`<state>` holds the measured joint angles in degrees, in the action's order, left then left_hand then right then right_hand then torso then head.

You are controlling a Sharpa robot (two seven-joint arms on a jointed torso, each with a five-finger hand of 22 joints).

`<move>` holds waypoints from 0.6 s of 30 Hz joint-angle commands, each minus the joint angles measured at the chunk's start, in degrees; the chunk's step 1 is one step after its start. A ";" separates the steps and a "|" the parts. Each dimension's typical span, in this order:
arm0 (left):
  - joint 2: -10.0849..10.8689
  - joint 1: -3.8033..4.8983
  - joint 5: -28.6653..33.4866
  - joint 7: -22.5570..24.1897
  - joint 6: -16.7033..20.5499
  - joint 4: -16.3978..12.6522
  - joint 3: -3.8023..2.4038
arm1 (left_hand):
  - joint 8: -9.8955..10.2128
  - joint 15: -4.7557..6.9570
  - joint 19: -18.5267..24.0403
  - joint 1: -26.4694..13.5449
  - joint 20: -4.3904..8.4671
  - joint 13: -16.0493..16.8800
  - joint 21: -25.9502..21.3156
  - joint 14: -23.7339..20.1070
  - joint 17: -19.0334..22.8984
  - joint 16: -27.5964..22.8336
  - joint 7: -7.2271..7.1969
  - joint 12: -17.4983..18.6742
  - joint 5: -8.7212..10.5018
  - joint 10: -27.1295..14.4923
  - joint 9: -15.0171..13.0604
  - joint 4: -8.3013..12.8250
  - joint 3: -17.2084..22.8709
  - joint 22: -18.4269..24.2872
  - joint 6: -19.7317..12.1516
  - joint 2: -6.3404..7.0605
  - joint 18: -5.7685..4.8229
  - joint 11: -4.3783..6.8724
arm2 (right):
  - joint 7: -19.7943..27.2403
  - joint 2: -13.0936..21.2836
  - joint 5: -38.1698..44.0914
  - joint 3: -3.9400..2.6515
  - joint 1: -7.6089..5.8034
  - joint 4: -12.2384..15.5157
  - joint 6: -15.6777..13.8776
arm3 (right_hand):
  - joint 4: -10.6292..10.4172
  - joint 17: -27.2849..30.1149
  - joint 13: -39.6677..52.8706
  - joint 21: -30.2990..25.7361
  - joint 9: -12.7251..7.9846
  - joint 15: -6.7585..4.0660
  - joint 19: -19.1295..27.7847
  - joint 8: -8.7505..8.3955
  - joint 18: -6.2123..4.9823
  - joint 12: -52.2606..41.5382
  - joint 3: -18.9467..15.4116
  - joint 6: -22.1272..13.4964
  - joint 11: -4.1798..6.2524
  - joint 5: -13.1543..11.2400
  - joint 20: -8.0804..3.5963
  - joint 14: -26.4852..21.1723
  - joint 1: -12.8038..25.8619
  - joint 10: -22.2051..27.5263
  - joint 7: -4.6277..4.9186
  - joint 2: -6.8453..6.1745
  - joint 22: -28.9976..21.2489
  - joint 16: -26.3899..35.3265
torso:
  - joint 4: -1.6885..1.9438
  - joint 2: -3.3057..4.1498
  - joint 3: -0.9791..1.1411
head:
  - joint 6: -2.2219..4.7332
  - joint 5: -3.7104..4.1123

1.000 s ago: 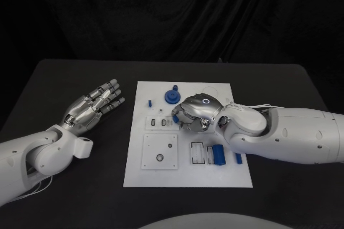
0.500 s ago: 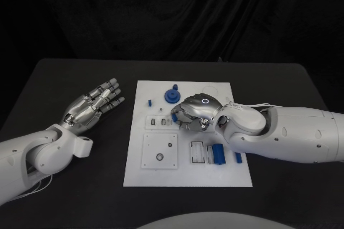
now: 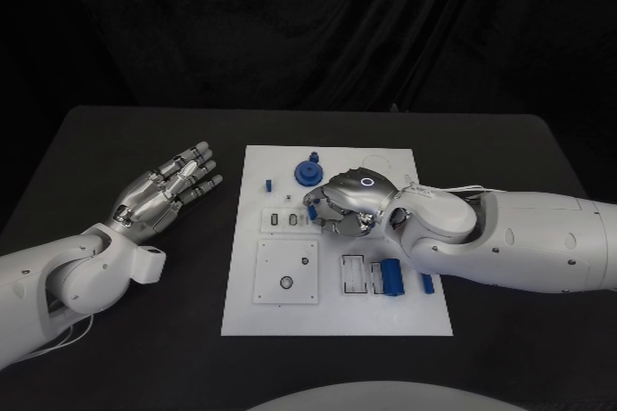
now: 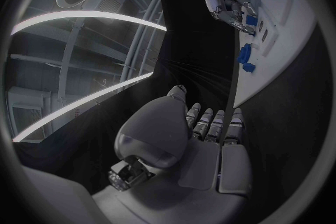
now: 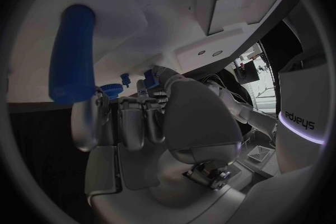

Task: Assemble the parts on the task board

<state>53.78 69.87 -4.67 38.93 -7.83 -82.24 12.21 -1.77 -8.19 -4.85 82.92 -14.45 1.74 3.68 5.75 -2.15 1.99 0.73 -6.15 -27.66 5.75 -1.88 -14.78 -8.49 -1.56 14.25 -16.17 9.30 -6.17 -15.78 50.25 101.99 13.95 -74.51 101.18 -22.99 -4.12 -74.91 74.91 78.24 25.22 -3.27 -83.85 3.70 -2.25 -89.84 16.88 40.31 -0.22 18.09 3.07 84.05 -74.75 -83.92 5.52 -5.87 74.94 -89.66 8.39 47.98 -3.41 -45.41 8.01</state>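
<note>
On the board (image 3: 337, 317), head view, the right hand (image 3: 345, 204) curled over a slot, probably seating a part; left hand (image 3: 168, 190) lay spread, idle. At the right wrist, fingers (image 5: 133, 123) pinched a blue peg (image 5: 71, 53).

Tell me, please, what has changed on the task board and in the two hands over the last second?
The right robot hand has crept slightly toward the board's left side, fingers curled over the task board. The left robot hand stays open beside the board, and the blue parts lie as before.
</note>
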 commanded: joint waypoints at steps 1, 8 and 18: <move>0.02 -0.11 0.02 4.32 -0.68 -0.12 -0.05 | -0.20 -0.27 -0.07 0.65 -0.28 -0.08 -0.20 0.07 -0.06 -0.03 0.01 -0.12 -0.27 -0.34 -0.06 0.11 0.29 0.04 -0.30 -0.10 1.01 -0.07 | -0.20 0.26 0.38 0.25 0.26 0.12 0.95 | 0.05 -15.09 15.09 0.25 -0.97 0.15 -0.93 -0.21 -0.52 -0.16 -0.74 -2.37 -0.10 -1.40 0.15 5.95 0.44 -6.08 -0.19 -0.05 11.42 -0.34 | -0.03 0.00 0.00 | 0.00 -0.14; 0.39 -0.12 0.02 4.50 -0.44 -0.46 -0.05 | -0.21 -0.29 -0.09 0.66 -0.29 -0.08 -0.19 0.08 -0.07 -0.03 0.04 -0.14 -0.27 -0.36 -0.07 0.14 0.33 0.03 -0.25 -0.09 1.01 -0.04 | 1.03 1.52 0.38 0.23 0.26 1.19 -3.00 | -0.30 -15.09 15.09 0.02 -2.84 0.06 -0.83 -0.16 -0.57 -0.16 -2.19 -5.78 0.00 -3.73 0.06 5.95 0.75 -6.08 -0.30 -0.14 11.35 -0.34 | 0.02 0.02 -0.02 | 0.24 -0.58; 1.07 -0.09 -0.06 4.96 1.07 -2.10 -0.06 | -0.36 -0.25 -0.20 0.78 -0.33 -0.05 -0.13 0.15 -0.09 0.01 0.23 -0.30 -0.40 -0.29 -0.17 0.40 0.35 0.00 0.36 0.23 1.04 0.09 | 3.01 5.24 0.38 -0.19 -0.55 5.89 -10.26 | -4.68 -15.09 15.09 -1.02 -14.01 -0.63 -0.36 -1.36 -0.81 -0.16 -5.74 -21.78 0.92 -6.37 -0.51 5.95 -1.52 -6.08 -1.56 -1.50 11.05 -0.34 | 0.01 0.02 0.00 | 0.81 -1.03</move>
<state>54.80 69.85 -4.67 38.93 -7.55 -83.96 12.20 -1.77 -8.19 -4.85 83.15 -14.45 1.75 3.68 5.75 -2.14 1.99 0.73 -6.15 -27.84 5.76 -1.97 -14.62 -8.33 -1.56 14.25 -15.94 9.30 -6.17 -14.05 55.09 101.99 13.88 -74.67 106.26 -28.54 -8.22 -74.91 74.91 77.49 12.21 -3.50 -84.05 2.70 -2.25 -89.84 11.43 19.89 0.41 11.88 2.87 83.93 -75.75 -84.01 4.10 -7.31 74.93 -89.66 8.39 47.99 -3.41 -44.73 7.04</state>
